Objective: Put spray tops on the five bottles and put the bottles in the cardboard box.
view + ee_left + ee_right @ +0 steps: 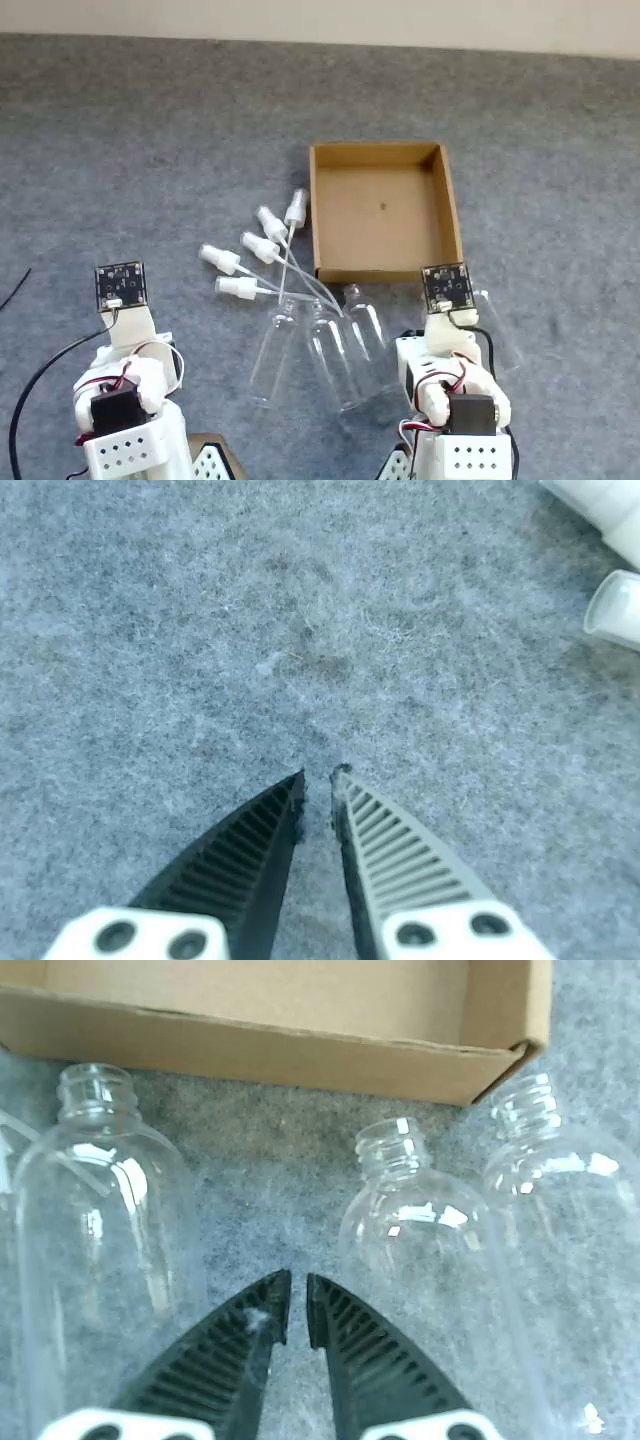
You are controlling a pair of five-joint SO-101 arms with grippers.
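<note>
Several clear, capless bottles lie on the grey carpet in front of the cardboard box. White spray tops with long tubes lie loose to the left of the box. My right gripper is shut with nothing in it, low over the carpet in the gap between one bottle and another bottle. A third bottle lies beyond that one, and the box wall is just ahead. My left gripper is slightly open and empty above bare carpet, with two spray tops off to the side.
The left arm stands at the front left and the right arm at the front right, among the bottles. One bottle lies to the right of the right arm. A black cable runs at the left edge.
</note>
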